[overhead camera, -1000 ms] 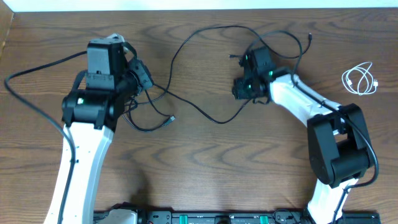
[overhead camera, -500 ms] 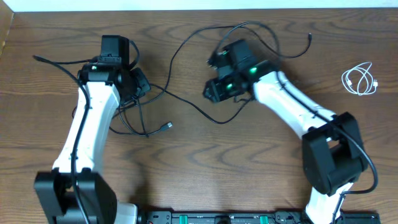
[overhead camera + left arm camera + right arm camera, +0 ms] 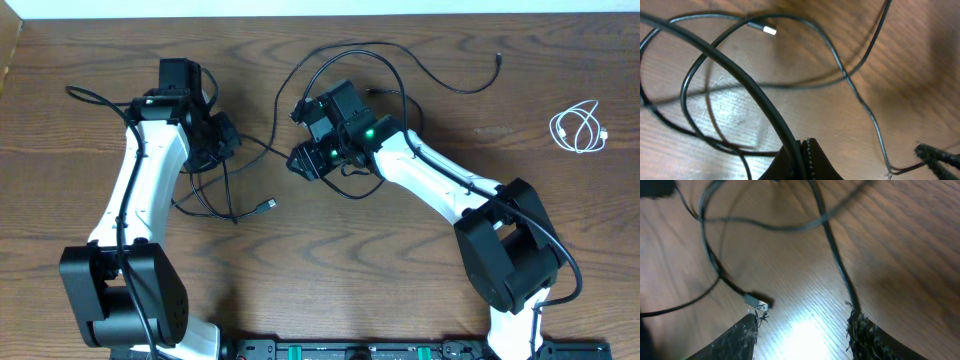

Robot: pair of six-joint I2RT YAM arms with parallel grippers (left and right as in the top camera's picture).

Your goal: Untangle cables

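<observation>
The black cable (image 3: pixel 283 90) sprawls in loops over the middle of the wooden table, one plug end (image 3: pixel 270 203) near the left arm and the other end (image 3: pixel 499 60) at the back right. My left gripper (image 3: pixel 212 152) is shut on the black cable (image 3: pixel 765 102), which runs up between its fingers (image 3: pixel 802 145); a plug (image 3: pixel 769 30) lies beyond. My right gripper (image 3: pixel 300 162) hovers over the cable's middle, open (image 3: pixel 802 325), with bare wood between its fingers. A plug (image 3: pixel 756 300) lies by its left fingertip and a strand (image 3: pixel 840 270) reaches its right one. The white cable (image 3: pixel 578 128) lies coiled apart at the far right.
The table's back edge (image 3: pixel 320 16) runs just behind the cable loops. Thicker black wires (image 3: pixel 95 95) trail from the left arm. A dark rail (image 3: pixel 330 350) lines the front edge between the two arm bases.
My right arm has swept left across the table and its jaws have widened. The left arm came down lower and holds the cable there; the cable's loops shifted left.
</observation>
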